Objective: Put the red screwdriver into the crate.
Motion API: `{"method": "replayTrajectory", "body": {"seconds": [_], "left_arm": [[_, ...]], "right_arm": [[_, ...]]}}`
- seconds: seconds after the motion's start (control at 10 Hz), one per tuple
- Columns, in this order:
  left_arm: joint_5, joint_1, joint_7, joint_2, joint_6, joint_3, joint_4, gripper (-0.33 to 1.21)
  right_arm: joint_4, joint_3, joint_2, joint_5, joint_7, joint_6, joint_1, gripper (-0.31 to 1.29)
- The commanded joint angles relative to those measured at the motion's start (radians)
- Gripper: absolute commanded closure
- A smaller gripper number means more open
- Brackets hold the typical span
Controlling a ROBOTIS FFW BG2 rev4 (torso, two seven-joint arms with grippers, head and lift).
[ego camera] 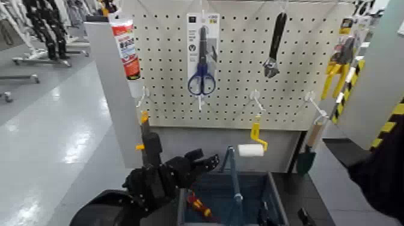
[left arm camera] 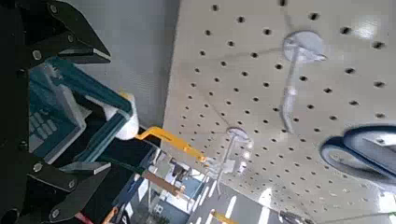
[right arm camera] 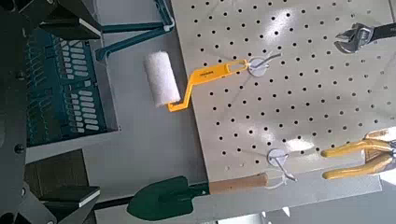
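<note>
Left gripper (ego camera: 207, 161) raised above crate (ego camera: 273, 192).

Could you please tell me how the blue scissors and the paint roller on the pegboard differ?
The blue scissors hang high on the board in a white card pack; the paint roller hangs bare from a lower hook. The scissors point straight up and down, while the roller's white sleeve lies sideways under its yellow handle. Both hang from pegboard hooks.

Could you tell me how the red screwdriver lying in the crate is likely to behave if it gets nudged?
The small red-handled screwdriver with a yellow band looks rigid and probably light. Its rounded handle could let it roll across the floor of the dark blue-grey ribbed plastic crate, though the walls should contain it.
</note>
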Motion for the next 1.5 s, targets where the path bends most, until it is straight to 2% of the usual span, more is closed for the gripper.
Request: {"method": "replayTrajectory", "body": {"seconds": [0.1, 0.4, 0.6, 0.8, 1.0, 1.2, 1.3, 1.5], "left_arm": [[-0.110, 0.034, 0.039, 0.008, -0.041, 0.031, -0.085, 0.46], [-0.301, 0.129, 0.150, 0.005, -0.141, 0.084, -0.177, 0.46], [-0.383, 0.198, 0.177, -0.012, -0.164, 0.135, -0.215, 0.46], [-0.472, 0.287, 0.194, -0.049, -0.192, 0.203, -0.246, 0.45], [-0.490, 0.346, 0.207, -0.057, -0.201, 0.235, -0.254, 0.35], [-0.493, 0.408, 0.265, -0.057, -0.250, 0.245, -0.255, 0.14], [-0.496, 0.428, 0.279, -0.057, -0.271, 0.249, -0.257, 0.09], [-0.509, 0.479, 0.337, -0.055, -0.351, 0.250, -0.263, 0.09]], "right_arm": [[0.000, -0.001, 0.000, -0.001, 0.000, 0.000, 0.000, 0.13], [-0.002, -0.005, 0.002, -0.001, 0.002, -0.008, 0.005, 0.13], [-0.002, -0.008, 0.003, -0.001, 0.002, -0.013, 0.006, 0.13], [-0.002, -0.010, 0.003, 0.001, 0.002, -0.022, 0.008, 0.13], [-0.003, -0.013, 0.005, 0.001, 0.002, -0.023, 0.009, 0.13], [-0.003, -0.014, 0.006, 0.002, 0.002, -0.025, 0.012, 0.13], [-0.005, -0.014, 0.006, 0.004, 0.002, -0.025, 0.014, 0.13], [-0.008, -0.018, 0.006, 0.009, 0.002, -0.025, 0.017, 0.13]]}}
